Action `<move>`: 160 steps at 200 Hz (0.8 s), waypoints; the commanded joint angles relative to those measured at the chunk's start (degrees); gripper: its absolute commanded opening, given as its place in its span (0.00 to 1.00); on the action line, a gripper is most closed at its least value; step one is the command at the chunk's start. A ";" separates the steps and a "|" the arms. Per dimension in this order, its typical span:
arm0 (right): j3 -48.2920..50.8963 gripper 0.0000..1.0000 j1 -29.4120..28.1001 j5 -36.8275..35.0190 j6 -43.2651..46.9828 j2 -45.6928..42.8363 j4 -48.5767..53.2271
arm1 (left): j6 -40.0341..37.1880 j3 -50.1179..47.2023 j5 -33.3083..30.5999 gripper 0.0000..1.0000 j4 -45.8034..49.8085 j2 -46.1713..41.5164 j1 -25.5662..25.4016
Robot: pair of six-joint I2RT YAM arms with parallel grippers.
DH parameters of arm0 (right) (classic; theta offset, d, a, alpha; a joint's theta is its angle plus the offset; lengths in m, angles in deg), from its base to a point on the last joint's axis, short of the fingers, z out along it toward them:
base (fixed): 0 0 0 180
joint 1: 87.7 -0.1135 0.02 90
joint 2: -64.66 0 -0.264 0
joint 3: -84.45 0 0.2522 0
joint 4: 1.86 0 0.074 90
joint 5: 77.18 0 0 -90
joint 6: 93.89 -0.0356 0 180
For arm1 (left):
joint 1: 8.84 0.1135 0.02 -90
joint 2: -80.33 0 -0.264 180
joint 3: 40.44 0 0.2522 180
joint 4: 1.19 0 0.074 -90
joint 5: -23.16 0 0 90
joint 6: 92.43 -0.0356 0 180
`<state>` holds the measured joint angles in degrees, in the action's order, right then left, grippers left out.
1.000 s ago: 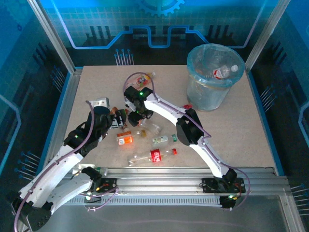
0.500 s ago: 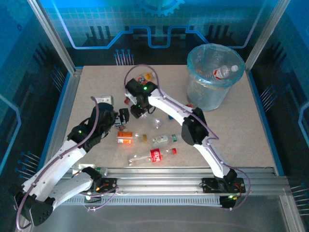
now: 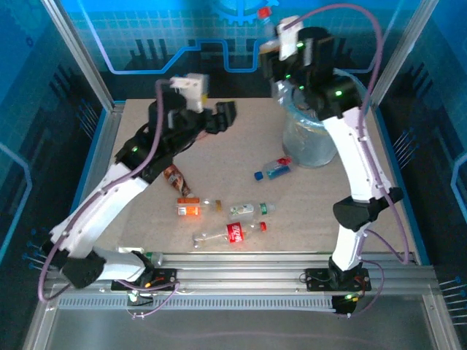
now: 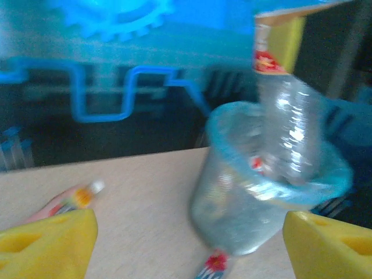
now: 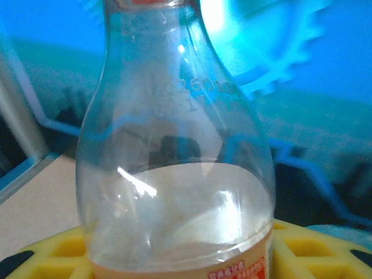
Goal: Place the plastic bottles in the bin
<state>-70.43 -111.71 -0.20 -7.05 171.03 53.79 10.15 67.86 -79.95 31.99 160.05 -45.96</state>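
My right gripper (image 3: 277, 38) is raised high over the bin (image 3: 312, 149), shut on a clear bottle with a red cap (image 3: 264, 13). Up close, that bottle (image 5: 174, 174) sits between the yellow pads (image 5: 314, 250), its orange label at the bottom edge. The left wrist view has the same bottle (image 4: 289, 116) hanging above the bin (image 4: 244, 215). My left gripper (image 3: 222, 117) hovers over the table's back left, open, with nothing between its pads (image 4: 52, 244). Several bottles lie on the table: brown (image 3: 174, 179), orange (image 3: 188, 210), green-labelled (image 3: 244, 211), red-labelled (image 3: 233, 233), blue-capped (image 3: 271, 171).
A pink-orange bottle (image 4: 78, 196) lies on the table to the left in the left wrist view. Metal frame posts (image 3: 80, 58) and blue panels wall in the table. The aluminium rail (image 3: 241, 266) runs along the near edge.
Both arms have lifted off the table. The right gripper carried the clear bottle up and back to above the bin. The left gripper rose toward the back.
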 commanded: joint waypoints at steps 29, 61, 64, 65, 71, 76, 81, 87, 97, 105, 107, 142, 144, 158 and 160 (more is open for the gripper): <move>9.98 0.47 11.84 8.20 -2.69 -0.08 -15.06 | -3.67 17.27 9.49 0.85 1.12 17.42 -6.17; 22.76 0.47 14.46 7.91 -2.04 -3.52 -22.76 | -3.22 17.90 11.54 0.85 0.17 20.54 -8.18; 24.13 0.47 14.63 7.85 -2.08 -4.06 -23.37 | -3.18 17.75 11.57 0.86 0.24 20.65 -8.29; 24.57 0.47 14.75 7.80 -2.19 -4.19 -23.62 | -3.09 17.68 11.54 0.86 0.26 20.69 -8.35; 27.48 0.47 15.14 7.53 -2.36 -5.38 -24.97 | -3.02 17.24 11.56 0.86 0.34 20.81 -8.61; 30.05 0.47 15.37 7.52 -2.78 -6.34 -26.32 | -2.98 16.84 11.67 0.86 0.42 20.81 -8.72; 32.56 0.48 15.78 7.76 -3.25 -7.53 -27.75 | -3.00 16.09 11.66 0.86 0.37 20.62 -8.86; 35.37 0.48 16.26 8.20 -3.70 -8.73 -29.27 | -3.07 15.17 11.53 0.86 0.18 20.30 -8.93; 39.13 0.49 16.92 8.71 -4.13 -10.66 -30.78 | -3.09 13.29 11.50 0.86 -0.33 19.81 -9.06; 41.99 0.50 17.23 8.74 -4.07 -12.06 -31.86 | -2.86 11.71 11.23 0.86 -0.93 19.36 -9.15; 42.75 0.50 17.24 8.67 -4.05 -12.37 -32.18 | -2.87 11.32 11.14 0.86 -1.11 19.23 -9.14; 51.15 0.54 18.53 9.77 -3.03 -15.95 -34.61 | -1.60 6.21 10.87 0.86 -3.33 18.18 -9.22; 51.37 0.54 18.55 9.98 -2.96 -16.00 -34.56 | -1.44 6.06 10.96 0.86 -3.33 18.12 -9.20; 52.34 0.57 19.30 10.92 -3.06 -16.43 -33.52 | -1.02 5.45 10.97 0.86 -3.50 18.04 -9.18; 52.52 0.57 19.43 11.15 -3.14 -16.49 -33.40 | -0.99 5.29 10.88 0.86 -3.58 18.08 -9.21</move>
<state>-19.81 -93.94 8.54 -9.89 156.87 24.58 8.14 74.51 -69.74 30.83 180.07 -54.88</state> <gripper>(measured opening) 0.557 0.861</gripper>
